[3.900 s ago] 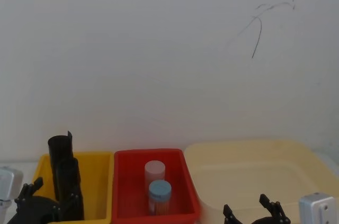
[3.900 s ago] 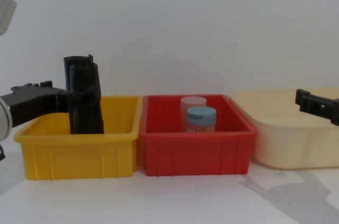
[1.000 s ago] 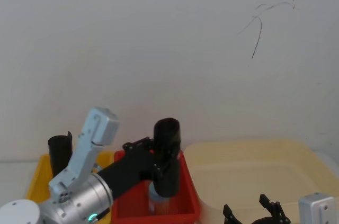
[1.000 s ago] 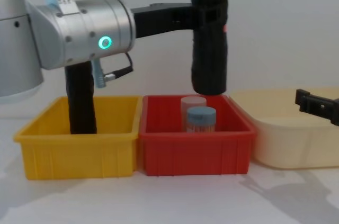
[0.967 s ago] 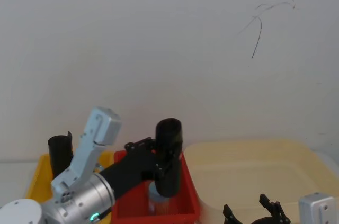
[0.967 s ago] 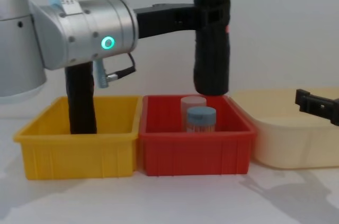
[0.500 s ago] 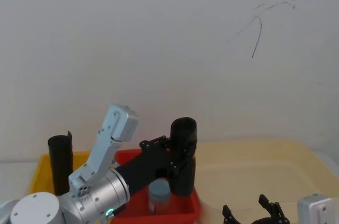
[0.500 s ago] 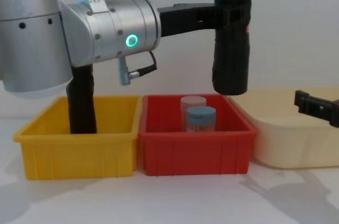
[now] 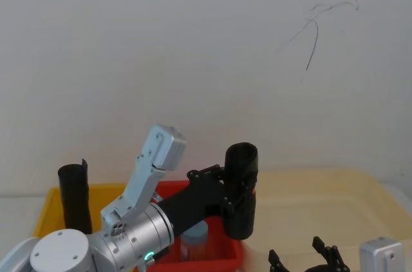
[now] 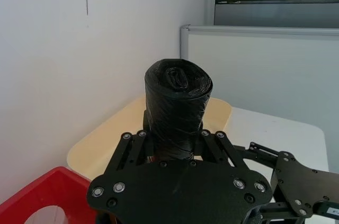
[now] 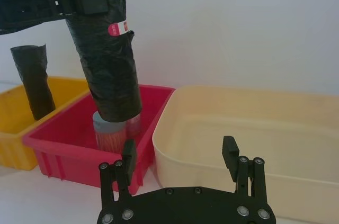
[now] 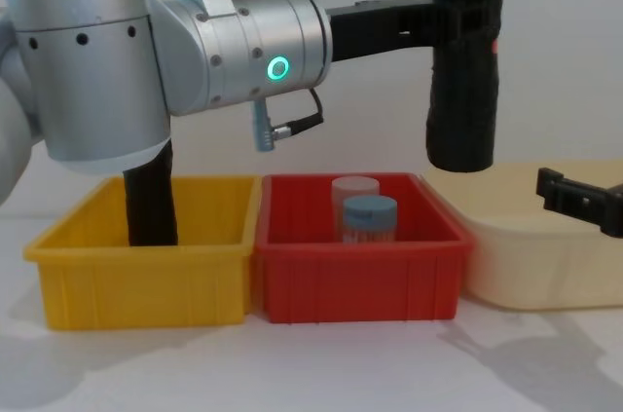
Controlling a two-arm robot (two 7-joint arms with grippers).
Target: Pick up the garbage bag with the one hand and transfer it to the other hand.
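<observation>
a: where was the garbage bag at that moment?
b: off the desk altogether. it hung upright in the air above the right edge of the red bin, where that meets the cream tub. its lower end was clear of both rims.
a: what had hold of it?
b: the left gripper, clenched round the upper part of the roll, its arm reaching across from the left.
a: and the right gripper?
b: low, by the tub's front edge, fingers spread with nothing between them. it sat well below the roll and a little to its right.
a: so which step was that?
b: i'd say the pick-up was done and the hand-over not yet made.
a: what did the next move call for?
b: by my reckoning the right gripper had to rise and close on the bare lower half of the roll, under the left fingers. only then should the left let go. the film looked slick and crinkled, so a square, firm grip mattered.
a: anything in the way?
b: two capped jars stood in the red bin below, and a second black roll stood near the left edge of the yellow bin. neither touched the held one.
</observation>
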